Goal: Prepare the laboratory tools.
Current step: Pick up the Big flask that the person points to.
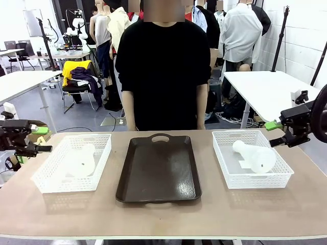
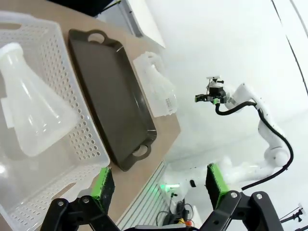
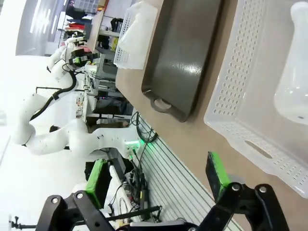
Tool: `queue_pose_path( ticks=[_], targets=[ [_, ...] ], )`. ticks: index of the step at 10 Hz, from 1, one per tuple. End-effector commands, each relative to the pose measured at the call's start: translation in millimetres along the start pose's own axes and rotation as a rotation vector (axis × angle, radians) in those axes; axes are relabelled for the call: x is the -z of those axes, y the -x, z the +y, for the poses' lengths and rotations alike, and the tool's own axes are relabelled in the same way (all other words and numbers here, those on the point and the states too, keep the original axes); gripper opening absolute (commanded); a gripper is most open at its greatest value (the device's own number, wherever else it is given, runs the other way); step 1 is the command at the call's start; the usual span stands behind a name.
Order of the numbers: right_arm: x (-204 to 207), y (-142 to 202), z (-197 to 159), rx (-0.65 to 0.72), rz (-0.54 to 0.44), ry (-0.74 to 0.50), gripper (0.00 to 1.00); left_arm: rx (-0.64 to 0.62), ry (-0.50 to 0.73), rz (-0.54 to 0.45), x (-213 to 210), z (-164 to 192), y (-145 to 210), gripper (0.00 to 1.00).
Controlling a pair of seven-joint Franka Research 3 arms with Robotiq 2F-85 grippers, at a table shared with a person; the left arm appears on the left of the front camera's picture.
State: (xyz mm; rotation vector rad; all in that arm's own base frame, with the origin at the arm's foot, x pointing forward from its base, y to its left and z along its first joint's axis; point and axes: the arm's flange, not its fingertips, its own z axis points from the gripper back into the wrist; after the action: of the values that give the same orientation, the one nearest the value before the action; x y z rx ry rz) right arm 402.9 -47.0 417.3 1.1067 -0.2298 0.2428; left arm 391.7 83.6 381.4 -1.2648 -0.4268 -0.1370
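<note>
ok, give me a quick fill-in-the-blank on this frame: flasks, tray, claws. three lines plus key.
1. The left flask and right flask both lie on their ____.
2. The tray sits ____ the left basket and right basket.
3. The left claw and right claw are both ____.
Missing words: sides; between; open.

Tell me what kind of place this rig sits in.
Probably a robotics lab or workshop rather than a real chemistry lab: plain white work tables, a chair draped in clothes, and black equipment stands behind the person.
</note>
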Motion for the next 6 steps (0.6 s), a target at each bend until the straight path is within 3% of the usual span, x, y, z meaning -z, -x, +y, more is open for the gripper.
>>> queue_pose_path(
  ticks=[1, 6],
  targets=[
    [-3.3, -4.9, -1.3, 0.007, -0.016, -0.042, 1.0, -0.014, -0.006, 0.01, 2.9, 3.8, -10.2, 1.0],
    [-9.5, 4.3, -3.4, 0.009, -0.06, -0.085, 1.0, 0.004, 0.018, 0.031, 5.3, 1.5, -6.7, 1.0]
  ],
)
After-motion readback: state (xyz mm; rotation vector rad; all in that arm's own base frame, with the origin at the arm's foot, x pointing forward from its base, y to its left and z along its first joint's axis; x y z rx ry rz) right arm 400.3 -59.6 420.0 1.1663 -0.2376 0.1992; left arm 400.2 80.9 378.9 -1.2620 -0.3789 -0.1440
